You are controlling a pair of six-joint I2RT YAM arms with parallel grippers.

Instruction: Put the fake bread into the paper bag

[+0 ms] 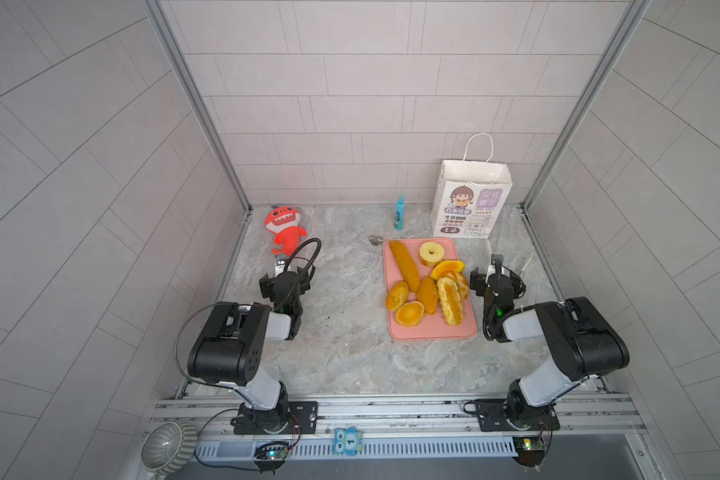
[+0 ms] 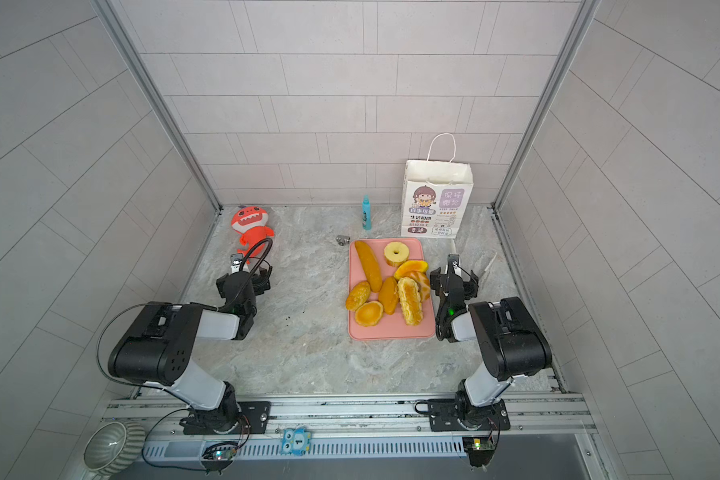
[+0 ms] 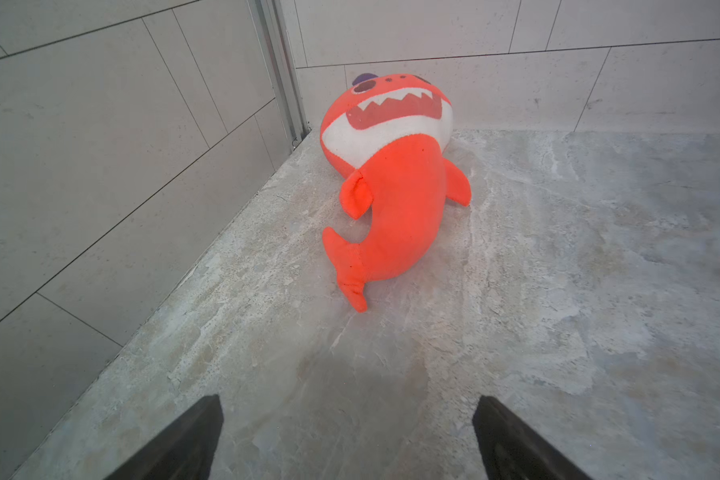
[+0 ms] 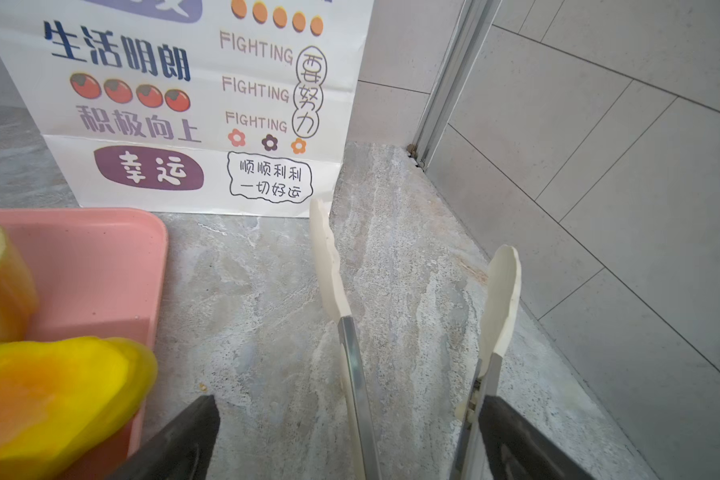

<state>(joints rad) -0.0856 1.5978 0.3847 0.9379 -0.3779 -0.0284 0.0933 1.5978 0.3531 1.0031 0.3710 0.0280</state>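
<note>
Fake bread (image 1: 427, 293): golden-orange and yellow, one ring pale yellow. Tray (image 1: 433, 332): flat pink. Paper bag (image 1: 470, 208): white, white cord handle, cartoon-girl print, purple panels, dark-blue lettering, orange dots, red tomatoes. Plush shark (image 3: 395, 208): red-orange, white belly, zigzag teeth. Bottle (image 1: 399, 214): teal. Bench (image 1: 341, 353): grey marbled. Walls (image 1: 350, 104): grey tile. Tongs (image 4: 331, 266): cream tips, steel arms. Jaws: black.

1. The fake bread (image 1: 427, 293) lies on the tray (image 1: 429, 332).
2. The paper bag (image 1: 468, 208) stands just behind the tray.
3. A bottle (image 1: 399, 212) stands left of the bag.
4. A plush shark (image 1: 282, 226) lies in the far left corner, ahead of my left claw (image 3: 347, 401).
5. Tongs (image 4: 329, 270) lie right of the tray, between the fingers of my right claw (image 4: 348, 401).
</note>
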